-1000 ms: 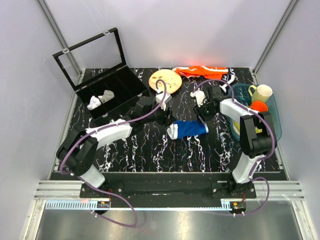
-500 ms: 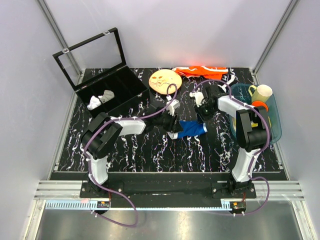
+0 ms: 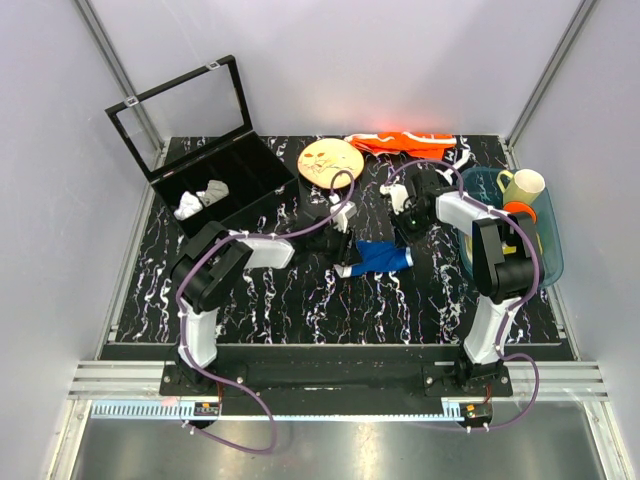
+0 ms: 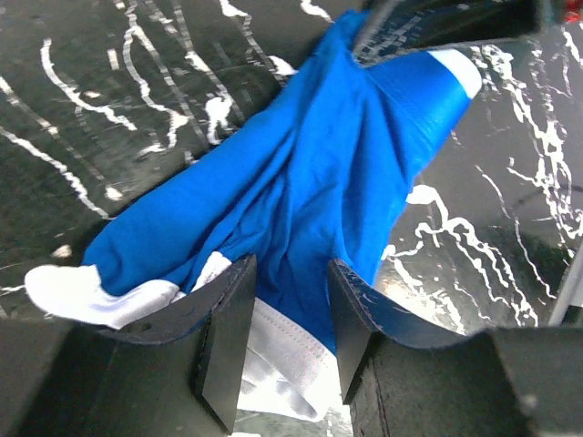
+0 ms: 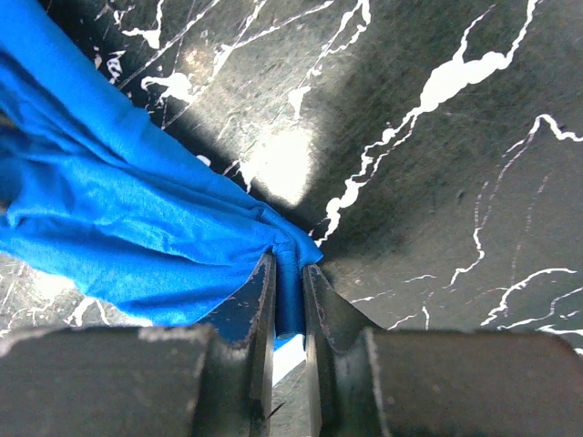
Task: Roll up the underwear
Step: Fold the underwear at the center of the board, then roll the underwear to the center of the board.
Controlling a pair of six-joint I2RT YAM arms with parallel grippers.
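1. Top external view: bright, even overhead light on the pale walls, with soft shadows on the worktop.
2. The orange cloth, upper centre, glows an overexposed red.
3. Left wrist view: the underwear is sharp and saturated. Its white waistband is nearly blown out, and the jaws at the bottom are dark and blurred.
4. Right wrist view: a white glare patch lies on the glossy worktop at centre. The jaws at the bottom are dark and soft-focused.

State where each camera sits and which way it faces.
Top external: above, behind the bases, looking down on the table; left arm, right arm show.
Left wrist: faces down at the underwear; left jaws are open over the waistband end.
Right wrist: faces down at the blue end; right jaws pinch it.
Shared: the underwear, in all three.
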